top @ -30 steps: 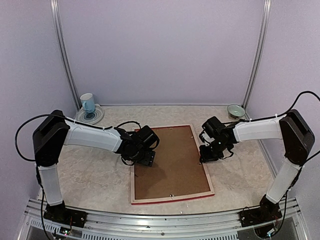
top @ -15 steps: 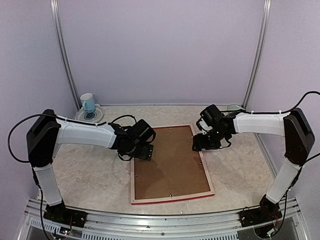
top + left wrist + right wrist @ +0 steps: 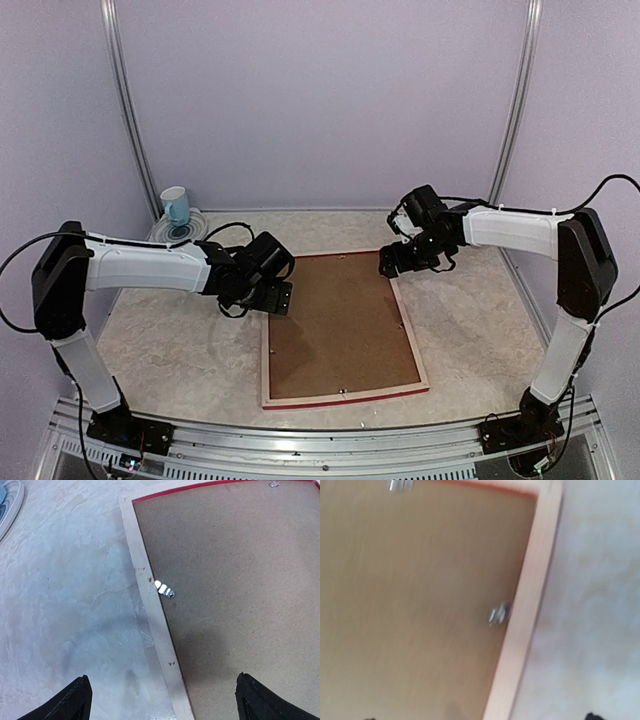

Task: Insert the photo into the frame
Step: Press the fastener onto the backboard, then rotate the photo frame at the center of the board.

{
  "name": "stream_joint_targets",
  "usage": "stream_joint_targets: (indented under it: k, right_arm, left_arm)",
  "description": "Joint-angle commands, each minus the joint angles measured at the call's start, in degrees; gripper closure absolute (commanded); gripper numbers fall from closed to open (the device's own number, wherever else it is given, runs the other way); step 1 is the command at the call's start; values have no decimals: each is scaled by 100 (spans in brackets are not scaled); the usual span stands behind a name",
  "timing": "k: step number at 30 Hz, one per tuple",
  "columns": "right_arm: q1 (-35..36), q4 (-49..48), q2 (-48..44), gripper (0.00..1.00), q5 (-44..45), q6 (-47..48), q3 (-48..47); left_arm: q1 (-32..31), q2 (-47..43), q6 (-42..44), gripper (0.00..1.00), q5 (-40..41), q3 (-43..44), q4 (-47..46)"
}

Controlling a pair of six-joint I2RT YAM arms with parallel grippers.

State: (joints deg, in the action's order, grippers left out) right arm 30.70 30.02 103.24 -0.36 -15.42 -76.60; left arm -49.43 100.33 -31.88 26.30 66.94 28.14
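The frame (image 3: 345, 398) lies face down in the middle of the table, pale wood back up, a red edge along its near side. A plain brown backing board (image 3: 340, 325) fills it, so the photo is hidden. My left gripper (image 3: 272, 298) hovers open over the frame's left rail (image 3: 150, 595); one fingertip is over the table, the other over the board (image 3: 240, 580), and nothing is between them. My right gripper (image 3: 393, 264) hovers open above the far right rail (image 3: 530, 605). Small metal tabs (image 3: 164, 590) (image 3: 498, 613) sit at the board's edges.
A blue and white mug (image 3: 175, 205) stands on a patterned plate (image 3: 185, 234) at the back left corner; the plate's rim (image 3: 10, 505) shows in the left wrist view. Purple walls close the back and both sides. The right wrist view is blurred.
Both grippers have opened wide. The left one has drifted left and back along the frame's left rail. The right one has moved from the right rail toward the far right corner.
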Motion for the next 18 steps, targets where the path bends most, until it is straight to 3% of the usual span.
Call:
stream_joint_targets:
  k: [1, 5, 7, 13, 18]
  right_arm:
    - [-227, -7, 570, 10, 194, 600, -731]
    - [-293, 4, 1158, 8, 208, 723, -1482]
    - [-292, -73, 1446, 1, 194, 920, -1839]
    - [-304, -326, 2203, 1, 636, 2018, -2739]
    - [-569, -408, 2495, 1, 356, 2099, -3046]
  left_arm:
    - [120, -105, -105, 1, -32, -266, -5]
    - [220, 51, -124, 1, 4, -264, -106]
    - [288, 155, -108, 1, 2, -220, -157]
    - [548, 444, 28, 1, -99, 130, -193]
    - [434, 492, -17, 1, -170, 109, -109]
